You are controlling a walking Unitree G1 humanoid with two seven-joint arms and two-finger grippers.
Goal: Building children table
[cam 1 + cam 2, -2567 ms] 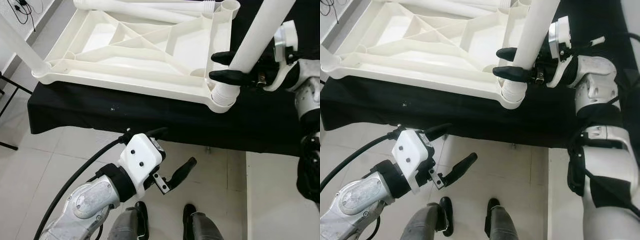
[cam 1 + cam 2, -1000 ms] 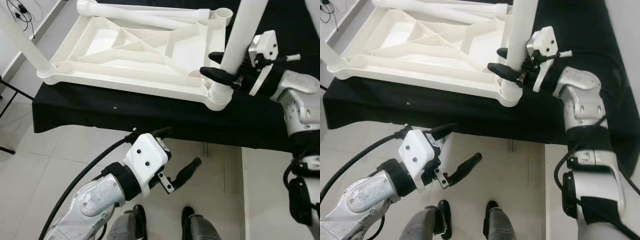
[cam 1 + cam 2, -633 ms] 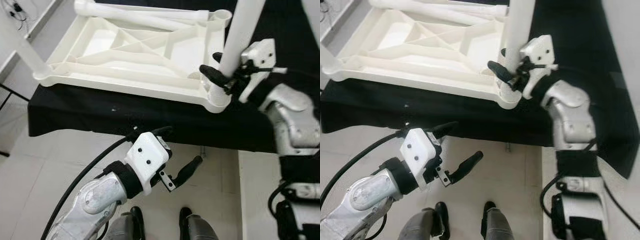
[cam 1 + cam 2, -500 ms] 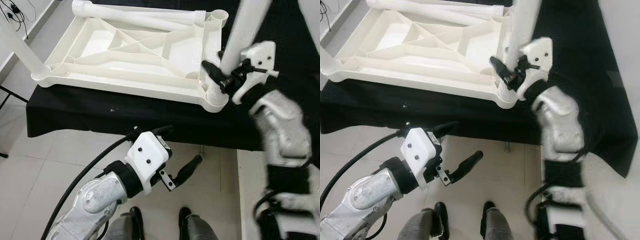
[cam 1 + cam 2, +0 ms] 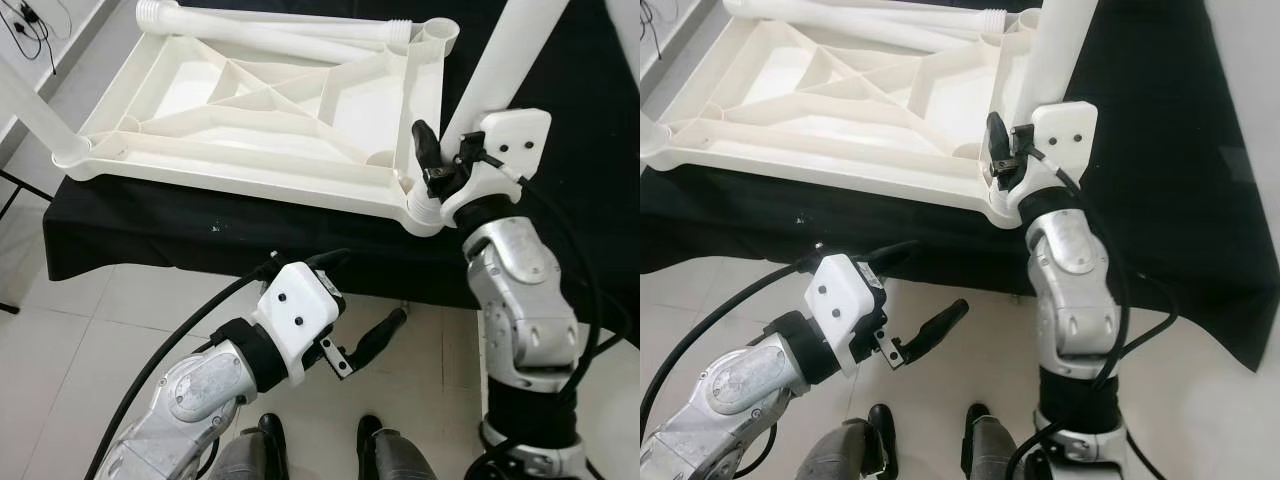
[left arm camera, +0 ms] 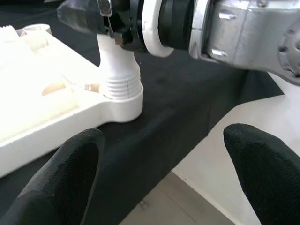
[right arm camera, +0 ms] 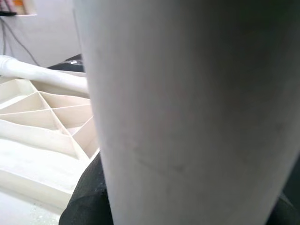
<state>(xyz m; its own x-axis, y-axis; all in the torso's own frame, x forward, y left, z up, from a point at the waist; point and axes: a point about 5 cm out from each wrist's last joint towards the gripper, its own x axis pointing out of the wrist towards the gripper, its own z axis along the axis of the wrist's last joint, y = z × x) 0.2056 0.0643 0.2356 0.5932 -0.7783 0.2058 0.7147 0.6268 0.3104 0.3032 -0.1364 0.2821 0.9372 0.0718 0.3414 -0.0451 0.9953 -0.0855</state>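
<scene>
Black-draped bench [image 5: 560, 60] under upturned tabletop [image 5: 180, 150]

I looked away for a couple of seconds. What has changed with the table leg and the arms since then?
The right gripper, clamped on the white leg in the near corner socket, has rotated around it, its wrist swinging from the side toward the robot. The left gripper stays open, idle below the tabletop.

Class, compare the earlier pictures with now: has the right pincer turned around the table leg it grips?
Yes. The right pincer has swung around the table leg toward the robot, judged against the corner socket of the upturned tabletop.
</scene>
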